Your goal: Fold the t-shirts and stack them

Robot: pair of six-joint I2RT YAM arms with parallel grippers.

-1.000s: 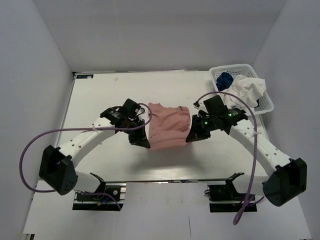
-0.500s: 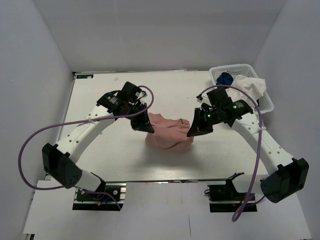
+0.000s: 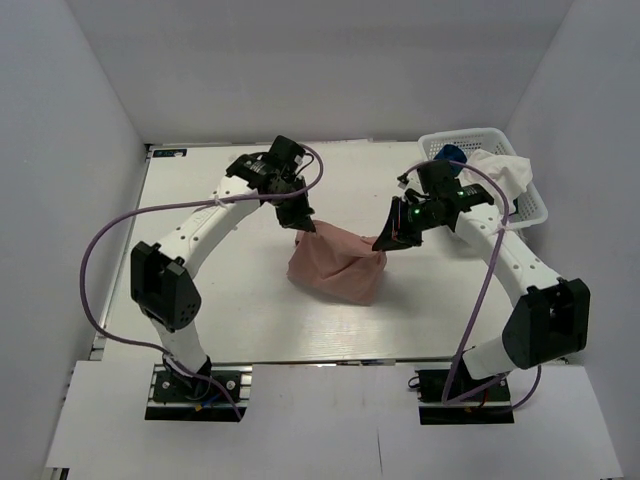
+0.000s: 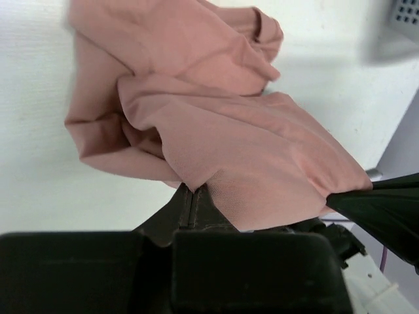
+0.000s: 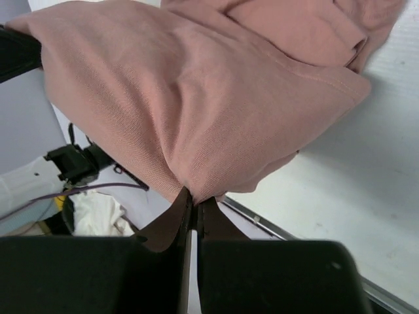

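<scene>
**A:** Where's the pink t-shirt (image 3: 335,268) rn?

**B:** Mid-table (image 3: 210,270), slung betw. the two arms. The left gripper (image 3: 305,226) has one upper edge and the right gripper (image 3: 383,243) has the other. The lower part sags in a bunch onto the surface.

**A:** Claws?

**B:** Both clamped on cloth. The wrist cams show each pair of fingers pressed together w/ pink fabric caught in the nip.

**A:** Why hold it up like that?

**B:** Prob. so its own weight pulls it open. It's crumpled underneath, so it needs spreading flat before any fold. Two spaced pinch points keep the top edge stretched betw. them.

**A:** And the rest?

**B:** The white t-shirt (image 3: 500,175) and blue t-shirt (image 3: 451,158) sit in the basket (image 3: 468,133) at the far right corner — white one spilling over the rim. Neither arm is near them, and there's no stack yet, so it's early in the job imo.
</scene>
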